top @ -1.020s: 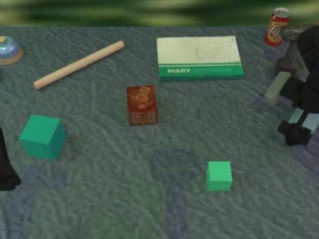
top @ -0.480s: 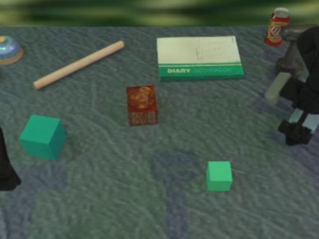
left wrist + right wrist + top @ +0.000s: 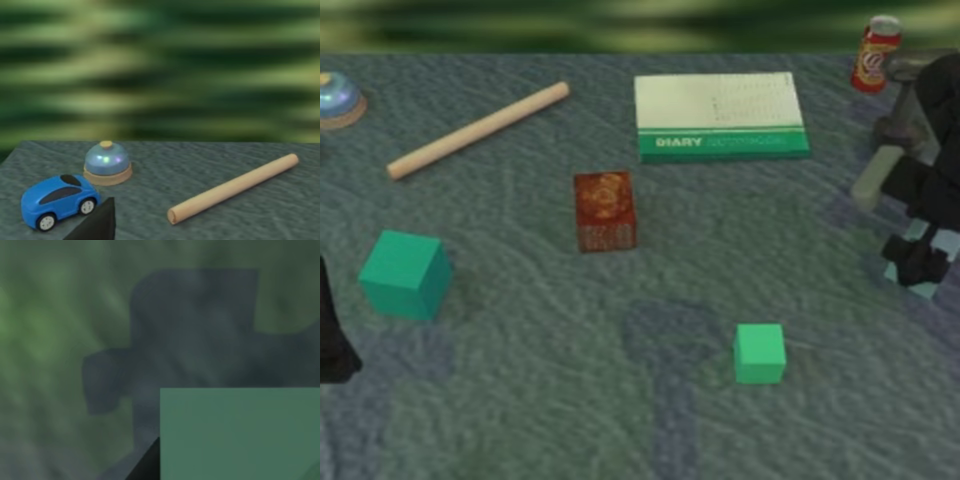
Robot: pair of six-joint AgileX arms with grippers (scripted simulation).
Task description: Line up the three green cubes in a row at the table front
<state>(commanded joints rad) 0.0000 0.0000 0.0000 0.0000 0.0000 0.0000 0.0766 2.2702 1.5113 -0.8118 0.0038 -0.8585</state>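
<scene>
The largest teal-green cube (image 3: pixel 405 275) rests at the left of the table (image 3: pixel 540 400). The small bright green cube (image 3: pixel 760 352) sits toward the front, right of centre. The pale mint cube (image 3: pixel 917 288) lies at the right edge under my right gripper (image 3: pixel 918 262), which is shut on it. In the right wrist view the mint cube (image 3: pixel 240 435) fills the near corner, with one dark finger (image 3: pixel 147 465) against its edge. My left arm (image 3: pixel 332 345) is parked at the left edge, its gripper open and holding nothing.
A red-brown patterned block (image 3: pixel 605 210) stands mid-table. Behind it lie a diary book (image 3: pixel 720 115) and a wooden rod (image 3: pixel 478 130). A bell (image 3: pixel 335 98) is at back left, a can (image 3: pixel 875 52) at back right. A blue toy car (image 3: pixel 57 200) sits near the bell.
My right gripper has shifted slightly over the pale mint cube, and more of the cube now shows below it. The other cubes and the left arm have not moved.
</scene>
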